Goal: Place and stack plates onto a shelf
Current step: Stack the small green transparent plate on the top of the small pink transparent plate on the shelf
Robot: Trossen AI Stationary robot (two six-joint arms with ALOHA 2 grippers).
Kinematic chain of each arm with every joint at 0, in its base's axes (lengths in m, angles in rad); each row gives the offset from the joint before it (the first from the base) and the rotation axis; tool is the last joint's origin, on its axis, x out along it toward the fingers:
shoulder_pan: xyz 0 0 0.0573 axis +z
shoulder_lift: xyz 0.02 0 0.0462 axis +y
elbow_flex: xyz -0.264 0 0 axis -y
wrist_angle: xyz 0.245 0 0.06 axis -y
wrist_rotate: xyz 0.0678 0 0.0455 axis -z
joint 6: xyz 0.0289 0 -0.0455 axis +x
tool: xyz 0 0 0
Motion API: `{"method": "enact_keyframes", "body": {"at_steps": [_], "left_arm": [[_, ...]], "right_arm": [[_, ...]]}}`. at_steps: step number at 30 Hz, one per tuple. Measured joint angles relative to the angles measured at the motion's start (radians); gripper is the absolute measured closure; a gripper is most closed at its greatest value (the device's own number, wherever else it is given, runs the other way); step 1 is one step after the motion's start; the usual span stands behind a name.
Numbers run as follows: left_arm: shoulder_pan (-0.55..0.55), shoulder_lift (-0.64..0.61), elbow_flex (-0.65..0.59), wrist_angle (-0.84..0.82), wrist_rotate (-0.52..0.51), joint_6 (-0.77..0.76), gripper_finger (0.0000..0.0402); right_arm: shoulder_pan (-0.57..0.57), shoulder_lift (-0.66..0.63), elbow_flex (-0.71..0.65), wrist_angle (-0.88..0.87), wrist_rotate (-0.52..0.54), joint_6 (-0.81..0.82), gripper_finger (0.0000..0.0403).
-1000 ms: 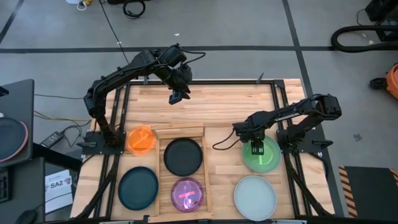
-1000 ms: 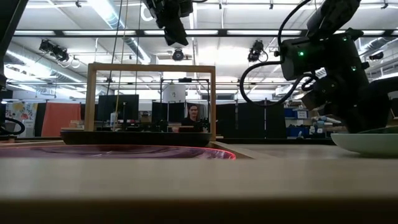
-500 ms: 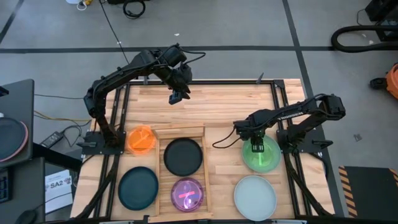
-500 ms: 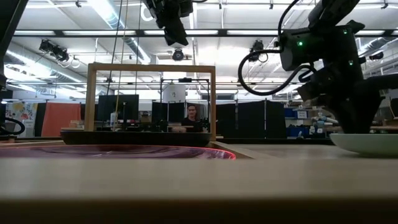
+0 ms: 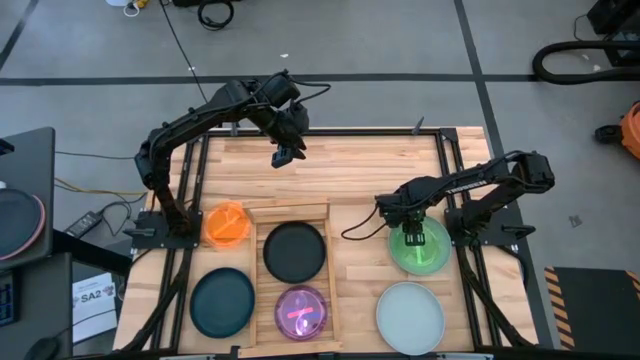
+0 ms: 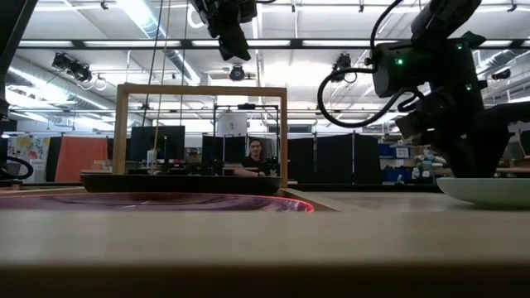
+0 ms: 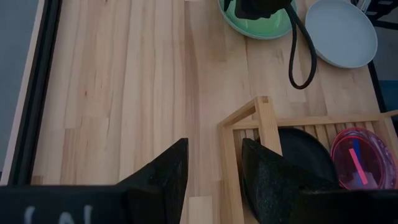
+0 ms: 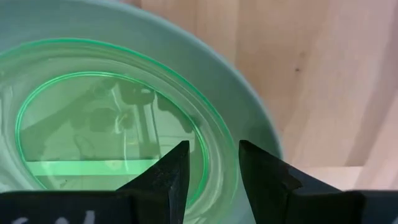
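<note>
Plates lie across the near half of the table [image 5: 370, 165]. Shelf [image 5: 258, 215] sits centre-left, holding the black plate [image 5: 294, 251] at its far end and the purple plate [image 5: 301, 312] at its near end, side by side, not stacked. Orange plate [image 5: 227, 224] lies just left of the shelf's far corner; teal plate [image 5: 222, 303] just left of its near end. On the right, the green plate [image 5: 420, 249] rests inside the mint plate [image 5: 441, 262]; the pale plate [image 5: 410, 316] lies nearer the front edge, close beside that pair.

Right gripper [image 5: 410, 236] is low over the far part of the green plate. Its wrist view shows the fingers [image 8: 168, 177] parted with a narrow gap, the green rim and mint rim [image 8: 205, 81] beyond them, nothing clamped.

Left gripper [image 5: 283, 155] hangs high over bare table beyond the shelf's far end. Fingers [image 7: 163, 177] stand apart, empty; below them shows the shelf corner [image 7: 261, 106].

Low view: a person [image 6: 257, 156] behind the table, far off.
</note>
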Motion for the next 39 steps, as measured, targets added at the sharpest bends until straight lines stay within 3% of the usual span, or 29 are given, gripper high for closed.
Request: {"method": "enact_keyframes", "body": {"at_steps": [15, 30, 39], "left_arm": [[0.0, 0.0, 0.0, 0.0, 0.0, 0.0, 0.0246], [0.0, 0.0, 0.0, 0.0, 0.0, 0.0, 0.0246], [0.0, 0.0, 0.0, 0.0, 0.0, 0.0, 0.0246]], "right_arm": [[0.0, 0.084, 0.004, -0.003, -0.054, -0.029, 0.0266], [0.0, 0.078, 0.001, -0.004, -0.068, -0.029, 0.0392], [0.0, 0.058, 0.003, -0.008, -0.073, -0.033, 0.0395]]}}
